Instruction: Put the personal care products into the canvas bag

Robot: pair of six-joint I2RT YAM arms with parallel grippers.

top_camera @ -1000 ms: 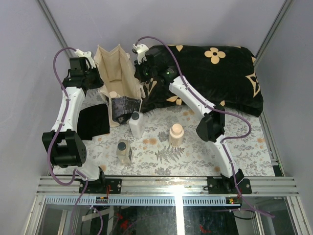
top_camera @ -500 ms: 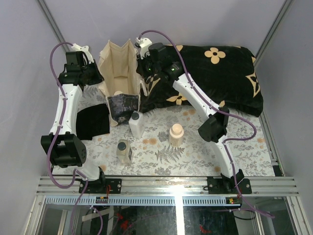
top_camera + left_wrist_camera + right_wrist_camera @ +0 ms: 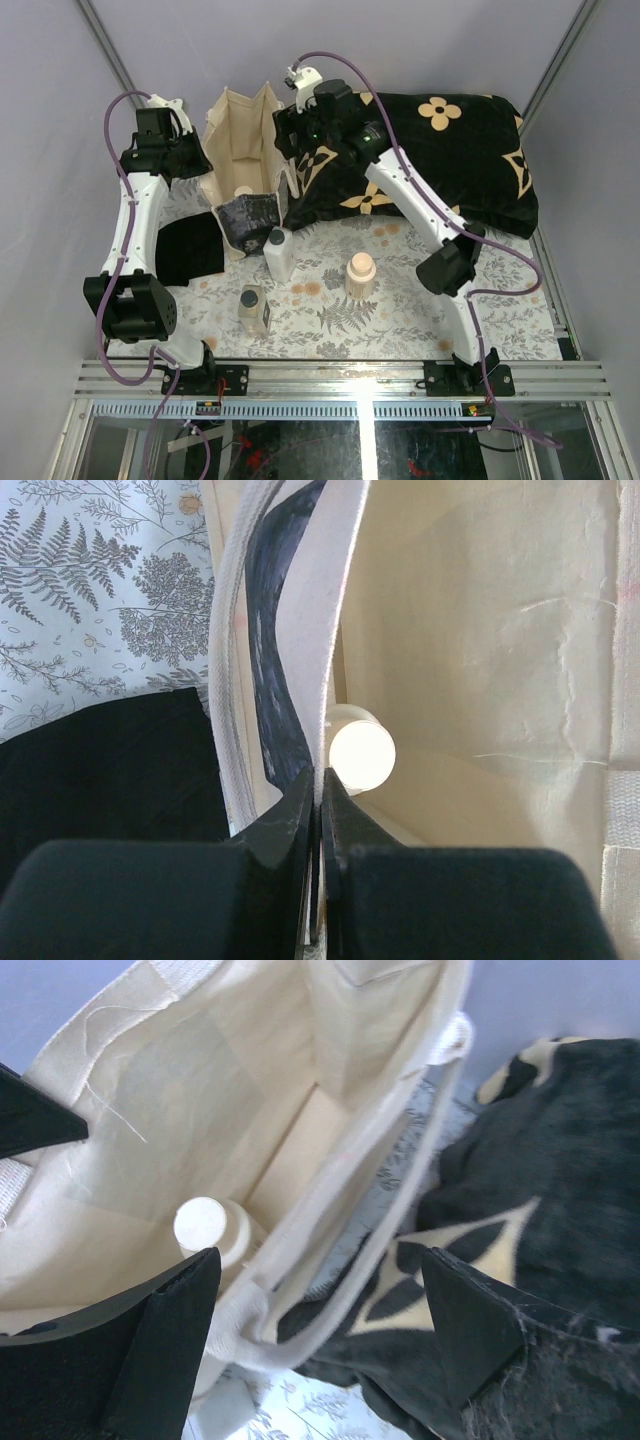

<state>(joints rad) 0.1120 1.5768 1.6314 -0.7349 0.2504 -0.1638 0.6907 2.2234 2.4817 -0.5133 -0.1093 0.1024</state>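
Observation:
The canvas bag [image 3: 232, 135] stands open at the back left, with one round beige bottle [image 3: 242, 191] inside it. My left gripper [image 3: 199, 163] is shut on the bag's left rim [image 3: 320, 660], and the bottle's cap [image 3: 361, 757] shows just past the fingertips. My right gripper [image 3: 284, 133] hangs open over the bag's right rim [image 3: 330, 1220], the handle loop lying loose between its fingers [image 3: 170, 1340]. On the table stand a white bottle [image 3: 280, 252], a round beige bottle [image 3: 360, 275] and a small tan bottle [image 3: 254, 308].
A black cushion with tan flowers [image 3: 440, 160] fills the back right, pressed against the bag's right side. A flat black cloth [image 3: 190, 248] lies left of the bottles. The fern-print tablecloth [image 3: 400, 310] covers the table. Grey walls close in on both sides.
My right gripper has opened, released the bag's right rim and moved up and back. My left gripper has shifted slightly back and left with the rim still in it.

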